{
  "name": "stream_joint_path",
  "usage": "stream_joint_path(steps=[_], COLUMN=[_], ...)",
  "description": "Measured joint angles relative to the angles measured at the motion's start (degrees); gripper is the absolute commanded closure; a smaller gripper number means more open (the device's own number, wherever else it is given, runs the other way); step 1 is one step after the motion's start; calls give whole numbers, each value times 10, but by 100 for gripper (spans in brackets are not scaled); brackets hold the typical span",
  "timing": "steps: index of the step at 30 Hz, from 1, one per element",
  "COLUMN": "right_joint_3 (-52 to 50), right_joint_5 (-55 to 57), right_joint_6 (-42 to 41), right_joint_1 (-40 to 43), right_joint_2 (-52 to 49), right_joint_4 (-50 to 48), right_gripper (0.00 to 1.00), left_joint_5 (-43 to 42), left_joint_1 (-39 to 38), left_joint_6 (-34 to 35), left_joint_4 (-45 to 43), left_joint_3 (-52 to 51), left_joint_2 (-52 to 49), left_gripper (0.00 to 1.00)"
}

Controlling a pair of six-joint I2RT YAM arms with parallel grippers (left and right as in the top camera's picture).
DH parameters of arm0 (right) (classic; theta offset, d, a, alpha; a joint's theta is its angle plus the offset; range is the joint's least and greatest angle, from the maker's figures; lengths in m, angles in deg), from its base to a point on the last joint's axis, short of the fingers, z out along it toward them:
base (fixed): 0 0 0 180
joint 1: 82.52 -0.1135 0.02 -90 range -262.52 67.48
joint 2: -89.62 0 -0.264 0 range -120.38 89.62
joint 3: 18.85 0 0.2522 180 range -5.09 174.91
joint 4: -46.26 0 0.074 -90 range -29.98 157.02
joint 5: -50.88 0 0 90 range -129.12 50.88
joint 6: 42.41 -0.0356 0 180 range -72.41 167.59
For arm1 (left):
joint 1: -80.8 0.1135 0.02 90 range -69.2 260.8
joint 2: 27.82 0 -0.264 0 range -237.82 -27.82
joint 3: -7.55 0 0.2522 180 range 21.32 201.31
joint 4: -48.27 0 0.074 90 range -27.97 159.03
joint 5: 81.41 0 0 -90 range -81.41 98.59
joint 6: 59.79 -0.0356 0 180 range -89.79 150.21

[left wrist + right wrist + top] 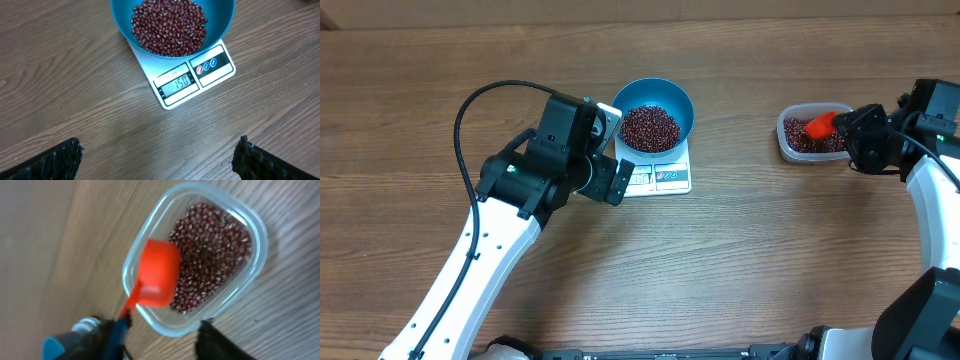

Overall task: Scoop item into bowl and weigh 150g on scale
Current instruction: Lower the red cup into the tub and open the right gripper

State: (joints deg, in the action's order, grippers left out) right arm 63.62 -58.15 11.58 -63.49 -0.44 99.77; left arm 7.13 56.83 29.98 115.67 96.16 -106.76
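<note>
Table (400,100): bare wood with nothing to stop a spill, so loose beans would roll away.
Left gripper (160,162): fingers spread wide, holding nothing, hanging just in front of the scale. My worry is a careless retreat that clips the scale or the bowl and upsets the reading.
Right gripper (160,332): jaws apart at the tub's near rim, with the scoop's handle lying by one finger. If I pull back while it touches, the scoop may flip.
Bowl (120,20): blue, sitting on the scale and overhanging its back. A nudge could tilt it.
Scale (670,178): centre of the table, and its display (176,82) shows the target weight. Another scoopful would overshoot it.
Tub (255,225): clear, far right, light enough to drag.
Scoop (157,280): orange, propped on the tub's rim over the beans there. It looks poorly balanced.
Beans (170,25): heaped in the bowl, with more left in the tub.
</note>
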Motion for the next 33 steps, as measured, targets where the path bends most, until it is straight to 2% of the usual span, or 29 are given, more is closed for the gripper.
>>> stream_joint_path(steps=[4, 10, 27, 33], right_joint_3=[-1, -1, -1, -1], right_joint_5=[-25, -30, 5, 41], right_joint_6=[-1, 1, 1, 2], right_joint_1=[0, 0, 0, 0], right_joint_2=[0, 0, 0, 0], right_joint_4=[10, 47, 124, 163], right_gripper=[29, 28, 27, 23], left_joint_5=[0, 0, 0, 0], left_joint_1=[0, 0, 0, 0], left_joint_6=[0, 0, 0, 0], left_joint_4=[0, 0, 0, 0], left_joint_3=[0, 0, 0, 0], left_joint_2=[0, 0, 0, 0], left_gripper=[1, 1, 1, 1])
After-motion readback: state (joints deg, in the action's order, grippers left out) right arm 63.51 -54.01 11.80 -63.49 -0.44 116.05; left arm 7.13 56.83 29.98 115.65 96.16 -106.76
